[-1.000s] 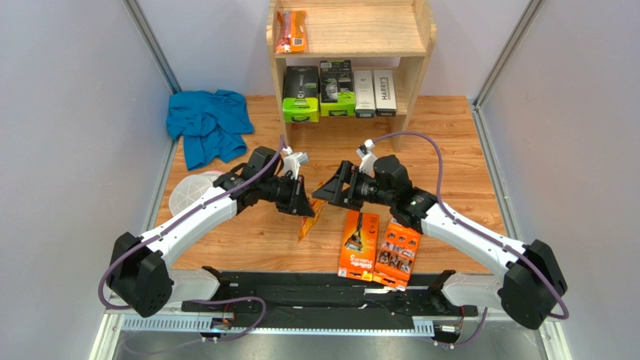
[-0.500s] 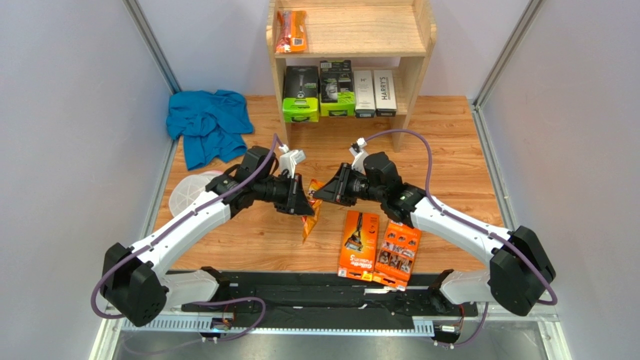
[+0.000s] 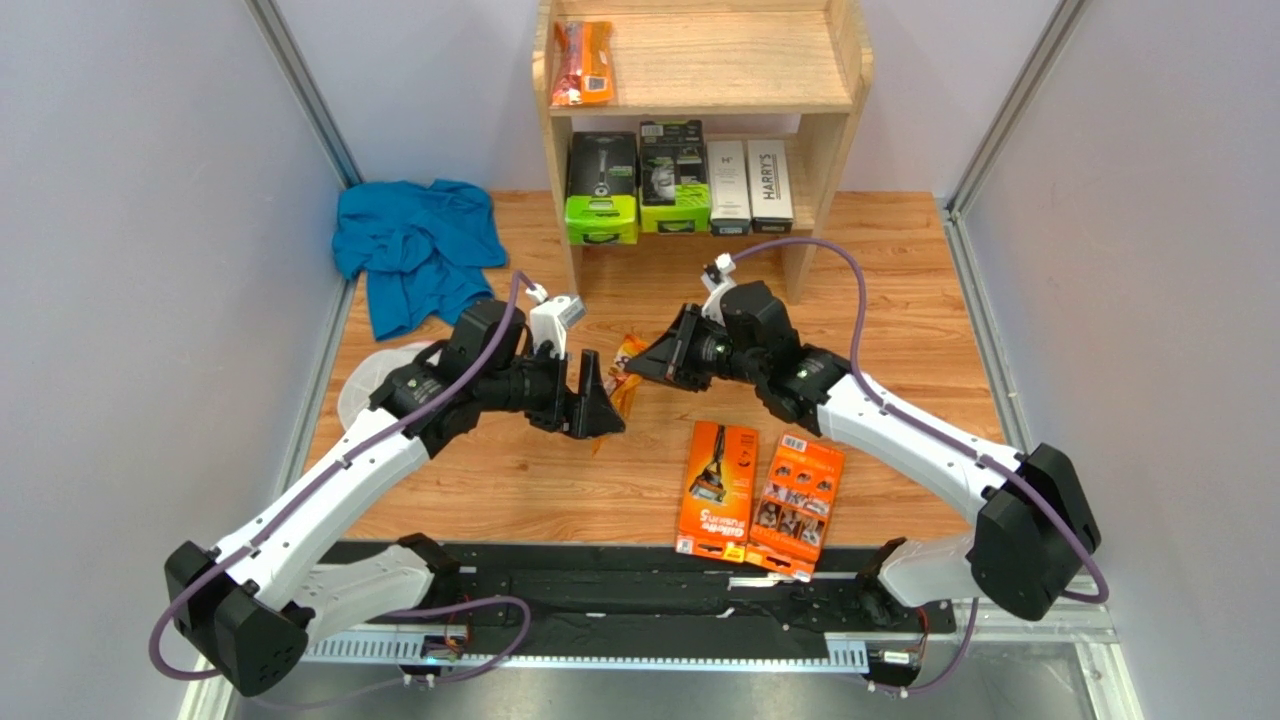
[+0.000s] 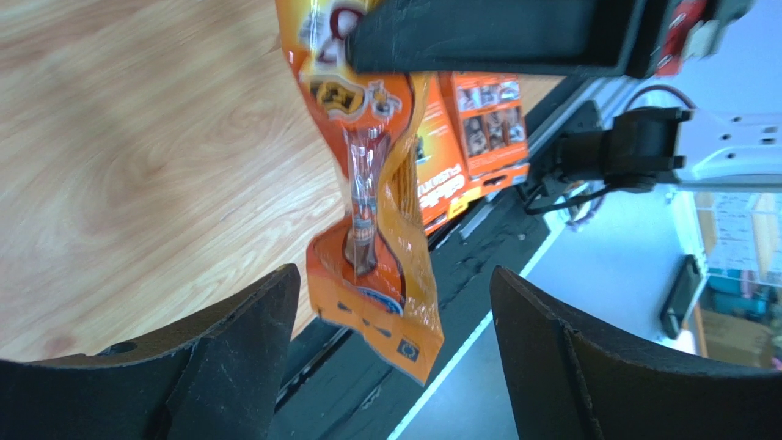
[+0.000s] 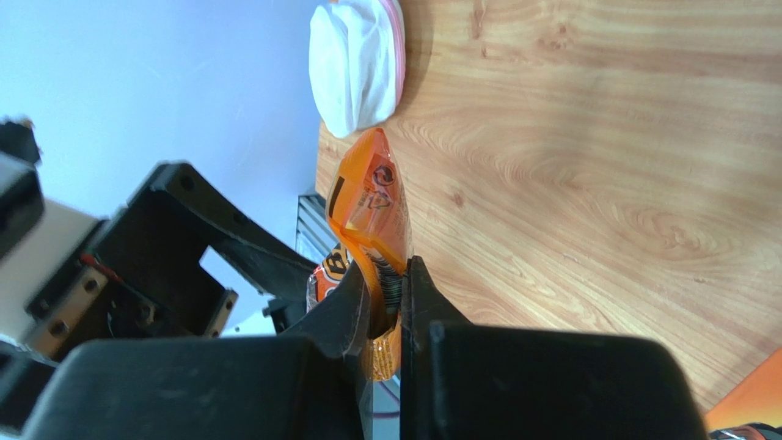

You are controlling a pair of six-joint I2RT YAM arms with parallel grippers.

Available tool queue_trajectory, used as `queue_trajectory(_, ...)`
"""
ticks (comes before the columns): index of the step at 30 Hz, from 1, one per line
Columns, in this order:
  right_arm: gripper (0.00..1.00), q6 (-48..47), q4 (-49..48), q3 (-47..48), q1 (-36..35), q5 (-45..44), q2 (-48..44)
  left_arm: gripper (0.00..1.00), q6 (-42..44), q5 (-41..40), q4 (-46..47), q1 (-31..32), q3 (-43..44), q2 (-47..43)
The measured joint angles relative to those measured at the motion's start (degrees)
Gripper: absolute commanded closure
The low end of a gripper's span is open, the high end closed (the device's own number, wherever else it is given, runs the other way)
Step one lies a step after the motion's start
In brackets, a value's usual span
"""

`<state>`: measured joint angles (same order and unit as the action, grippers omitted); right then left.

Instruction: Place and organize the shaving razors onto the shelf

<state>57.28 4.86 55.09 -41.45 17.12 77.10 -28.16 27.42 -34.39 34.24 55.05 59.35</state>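
The right gripper [image 5: 390, 275] has its jaws pressed together on one end of a narrow orange blister pack with a razor under clear plastic [image 5: 372, 197]. The pack sticks out from the black fingers over the middle of the wooden table [image 3: 902, 270], in front of the shelf. The left gripper [image 4: 395, 273] faces it with its jaws spread wide. The pack's free end hangs between the two black fingers [image 4: 239, 348] without touching either.

The small light-wood shelf with two flat tiers [image 3: 721, 60] stands at the middle of the table's far edge. A second narrow orange blister pack [image 3: 582, 63] lies at the left end of its top tier. On the lower tier, from left to right, stand two green-and-black boxes [image 3: 601, 188] and two long white boxes [image 3: 729, 186], the right one marked HARRY'S, all packed side by side.

Two flat orange boxes [image 3: 718, 489] lie next to each other near the table's near edge, right of centre. A crumpled blue cloth [image 3: 421, 248] sits by the far left corner. White round mesh discs [image 5: 358, 64] lie along the left edge, partly hidden under the left arm in the top view.
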Motion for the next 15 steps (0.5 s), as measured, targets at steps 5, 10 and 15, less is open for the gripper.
queue_trajectory(5,1.0,-0.11,6.32,8.66,0.02,-2.78,3.3,0.15,1.57,-8.79,-5.68,3.04,3.69,-0.15)
queue_trajectory(10,1.0,-0.11,10.38,15.41,0.02,-4.55,6.6,0.16,2.1,-19.1,-9.16,6.05,5.22,-1.46)
queue_trajectory(15,1.0,-0.09,13.86,19.45,-0.17,-5.16,9.73,0.23,2.54,-29.79,-11.93,10.36,6.99,-1.07)
